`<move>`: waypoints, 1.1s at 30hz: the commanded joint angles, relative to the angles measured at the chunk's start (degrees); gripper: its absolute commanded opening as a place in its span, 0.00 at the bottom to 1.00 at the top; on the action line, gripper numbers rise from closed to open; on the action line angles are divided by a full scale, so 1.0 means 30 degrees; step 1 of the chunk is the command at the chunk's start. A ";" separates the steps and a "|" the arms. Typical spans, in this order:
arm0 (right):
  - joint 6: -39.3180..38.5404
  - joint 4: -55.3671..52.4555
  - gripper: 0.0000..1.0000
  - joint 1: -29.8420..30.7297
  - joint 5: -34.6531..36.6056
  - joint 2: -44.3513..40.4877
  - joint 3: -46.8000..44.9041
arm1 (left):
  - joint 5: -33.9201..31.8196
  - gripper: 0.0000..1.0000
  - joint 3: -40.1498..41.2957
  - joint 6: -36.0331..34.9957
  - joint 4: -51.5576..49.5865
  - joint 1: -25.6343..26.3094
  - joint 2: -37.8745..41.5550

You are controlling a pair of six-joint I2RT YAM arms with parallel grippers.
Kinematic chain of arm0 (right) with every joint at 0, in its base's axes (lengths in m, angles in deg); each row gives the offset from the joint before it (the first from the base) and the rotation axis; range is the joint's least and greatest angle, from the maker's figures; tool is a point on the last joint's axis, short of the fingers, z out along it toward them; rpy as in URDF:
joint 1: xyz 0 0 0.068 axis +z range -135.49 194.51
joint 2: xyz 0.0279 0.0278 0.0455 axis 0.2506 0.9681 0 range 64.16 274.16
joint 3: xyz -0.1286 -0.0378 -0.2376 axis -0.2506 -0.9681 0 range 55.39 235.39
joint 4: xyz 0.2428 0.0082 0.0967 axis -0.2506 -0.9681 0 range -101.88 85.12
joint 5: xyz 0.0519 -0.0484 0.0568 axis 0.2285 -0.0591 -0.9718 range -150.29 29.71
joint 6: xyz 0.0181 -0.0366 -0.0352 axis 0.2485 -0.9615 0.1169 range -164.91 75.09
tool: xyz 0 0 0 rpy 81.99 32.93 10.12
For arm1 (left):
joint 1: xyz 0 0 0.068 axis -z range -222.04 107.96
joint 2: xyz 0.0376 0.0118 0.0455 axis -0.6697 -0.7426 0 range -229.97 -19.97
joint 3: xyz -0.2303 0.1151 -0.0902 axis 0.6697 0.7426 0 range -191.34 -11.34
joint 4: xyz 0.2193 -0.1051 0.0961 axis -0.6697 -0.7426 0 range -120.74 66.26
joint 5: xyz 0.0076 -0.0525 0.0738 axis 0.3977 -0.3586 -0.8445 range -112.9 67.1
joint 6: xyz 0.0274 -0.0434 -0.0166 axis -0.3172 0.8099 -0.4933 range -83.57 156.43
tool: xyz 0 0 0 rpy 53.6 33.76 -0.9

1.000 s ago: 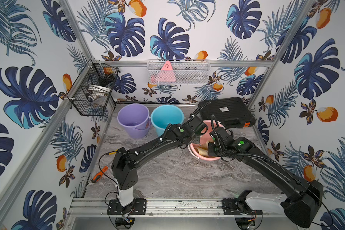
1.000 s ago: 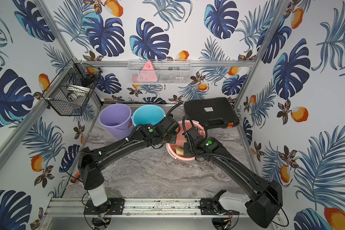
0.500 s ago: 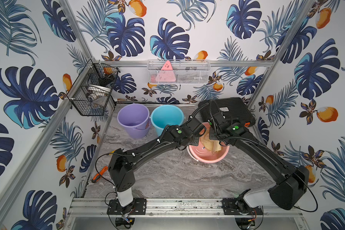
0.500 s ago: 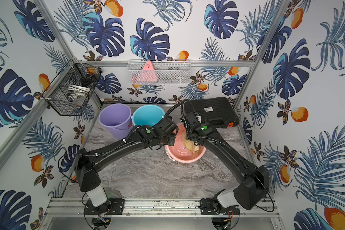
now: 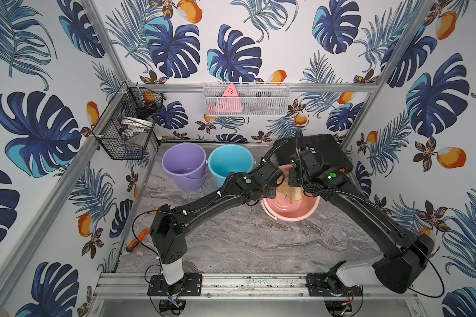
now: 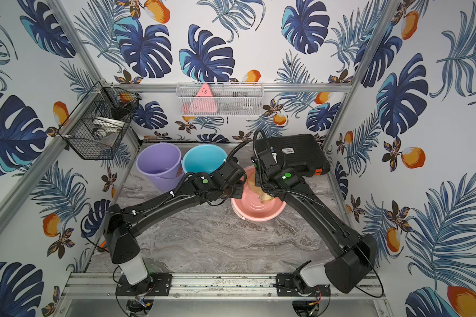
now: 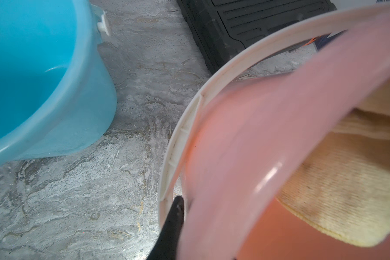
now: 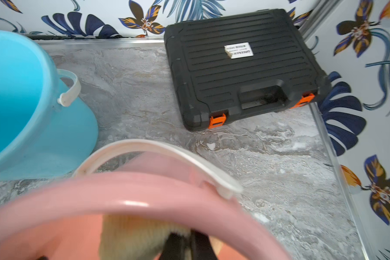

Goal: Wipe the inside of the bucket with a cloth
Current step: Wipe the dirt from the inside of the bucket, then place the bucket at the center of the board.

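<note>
1. The left gripper (image 7: 182, 217) is clamped on the rim of the pink bucket (image 5: 291, 216).
2. The right gripper (image 8: 188, 242) is closed on the cloth (image 7: 338, 184).
3. The cloth is held inside the pink bucket, below its rim.

Marbled tabletop (image 5: 231, 241) with purple bucket (image 5: 186, 182), blue bucket (image 5: 223, 173), pink bucket (image 5: 291, 216) (tilted), black case (image 5: 330, 151), orange-handled screwdriver (image 5: 136, 241) at edge.

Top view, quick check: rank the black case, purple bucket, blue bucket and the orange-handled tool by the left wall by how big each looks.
1. black case, largest, though partly hidden.
2. purple bucket and blue bucket: they look about alike, so not ranked.
3. orange-handled tool, smallest.
</note>
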 commanded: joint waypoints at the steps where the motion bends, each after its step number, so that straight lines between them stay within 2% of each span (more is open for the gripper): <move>1: 0.0457 -0.0832 0.00 -0.0025 0.1610 -0.1356 -0.0933 | -0.0622 0.00 -0.0716 -0.0033 -0.0673 -0.0063 -0.0401; 5: 0.1279 -0.1694 0.00 -0.0071 0.1679 -0.3065 -0.1966 | -0.0609 0.00 -0.1355 0.0029 -0.0658 -0.0149 -0.0669; 13: 0.4197 -0.4294 0.00 -0.0049 0.0108 -0.5087 -0.3870 | -0.0345 0.00 -0.2423 0.0080 -0.0966 -0.0489 -0.0972; 20: 0.6419 -0.4677 0.00 -0.0038 -0.0702 -0.9454 -0.6265 | 0.0786 0.00 -0.2607 0.0243 -0.0568 -0.1682 -0.1041; 27: 0.8849 -0.7218 0.00 -0.0067 0.2649 -1.3151 -0.6457 | 0.1501 0.00 -0.3486 -0.0107 -0.0774 -0.2026 -0.1772; 33: 0.9369 -0.6961 0.00 -0.0046 0.6067 -1.7529 -0.5204 | 0.1686 0.00 -0.5056 -0.0024 -0.2238 -0.2026 -0.3278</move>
